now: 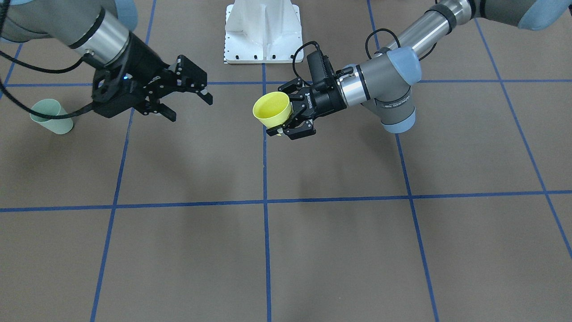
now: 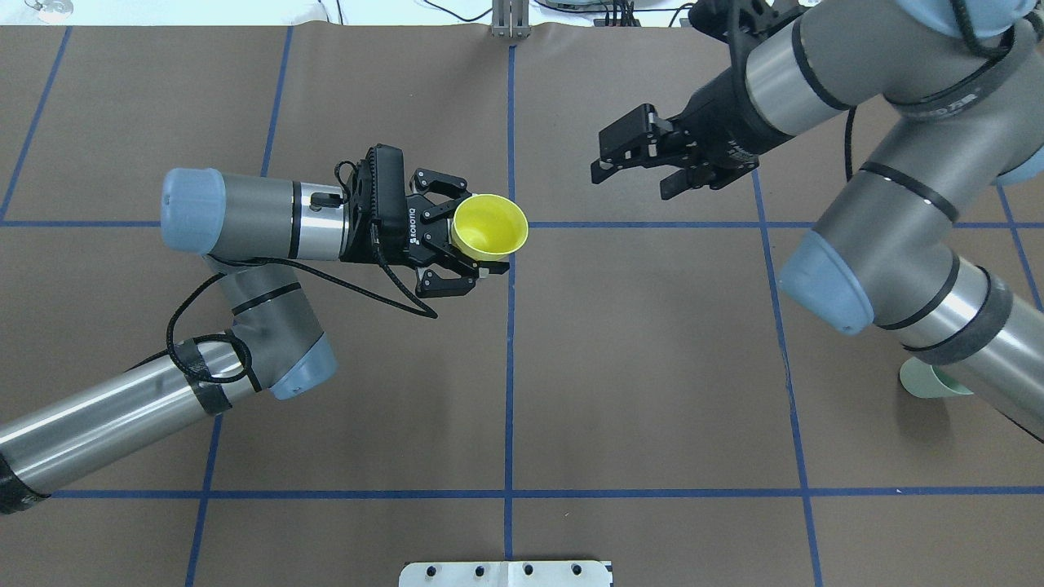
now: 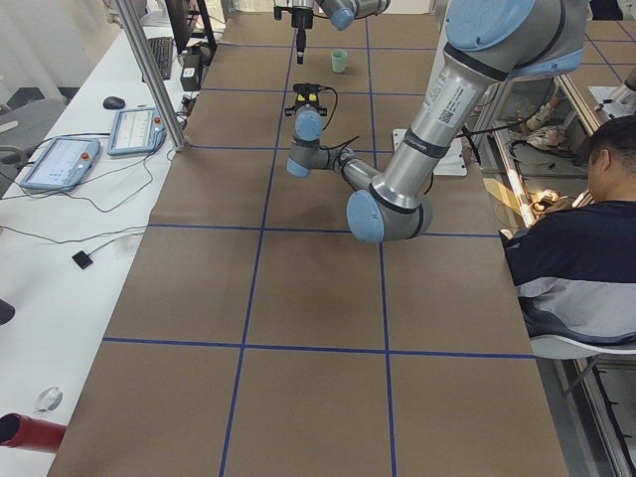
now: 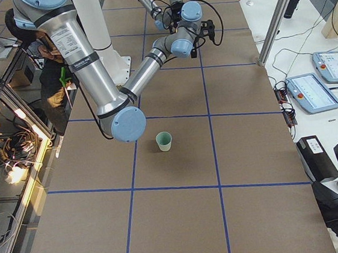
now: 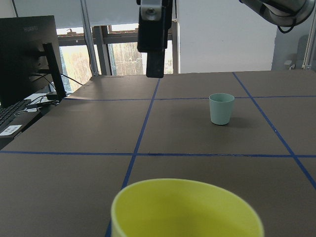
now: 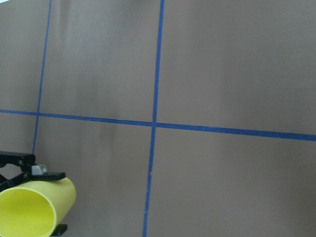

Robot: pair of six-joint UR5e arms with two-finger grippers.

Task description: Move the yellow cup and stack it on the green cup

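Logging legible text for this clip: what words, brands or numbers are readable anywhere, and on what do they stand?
"ROBOTIQ": white letters on the body of the left gripper, which holds the yellow cup.
Lettering on the left arm's elbow: too blurred to read.
Brand name on the monitor: "HUAWEI".
No text shows on the yellow cup or the green cup.

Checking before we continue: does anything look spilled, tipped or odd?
Nothing stands out: the yellow cup sits mouth-up in the left claw, the green cup stands upright, and the right claw is open and empty.
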